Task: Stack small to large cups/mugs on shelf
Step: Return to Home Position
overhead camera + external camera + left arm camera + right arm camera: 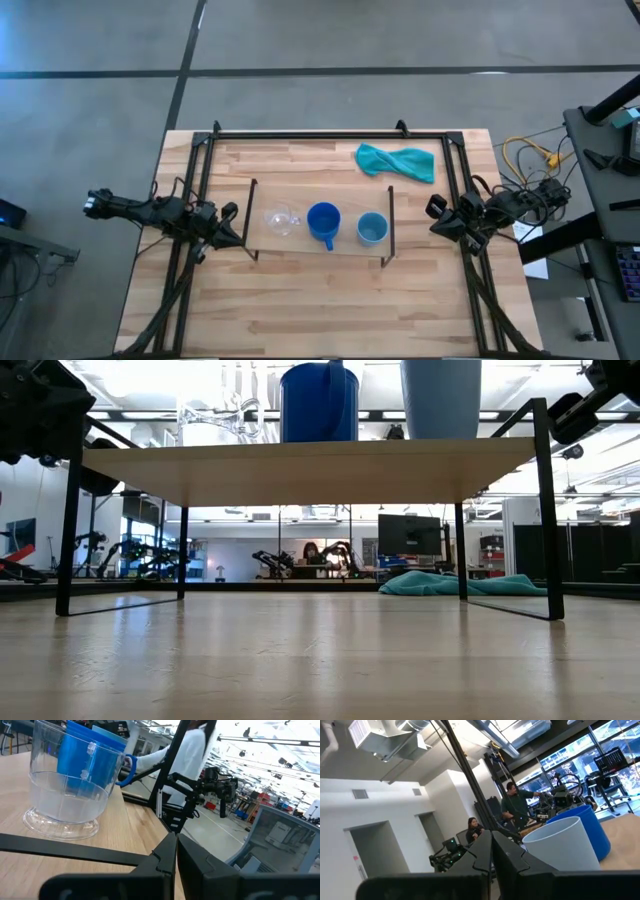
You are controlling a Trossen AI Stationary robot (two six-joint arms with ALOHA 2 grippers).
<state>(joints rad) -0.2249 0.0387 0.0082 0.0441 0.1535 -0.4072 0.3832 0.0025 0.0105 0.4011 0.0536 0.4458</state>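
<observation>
The clear glass mug [281,220], the dark blue handled mug [323,222] and the light blue handleless cup [371,229] stand upright on their bases in a row, side by side, on the light-wood shelf [320,247]. My left gripper [232,222] is shut and empty just off the shelf's left end, level with the glass mug [67,785]. My right gripper [437,216] is shut and empty off the shelf's right end, pointing at the light blue cup [560,845]. In the low view the shelf board [300,470] stands on thin black legs with the three vessels on top.
A teal cloth [396,161] lies on the table at the far right, behind the shelf. A large black metal frame [330,133] runs along the table's far edge and down both sides. Bare table lies in front of the shelf. People show in the room beyond.
</observation>
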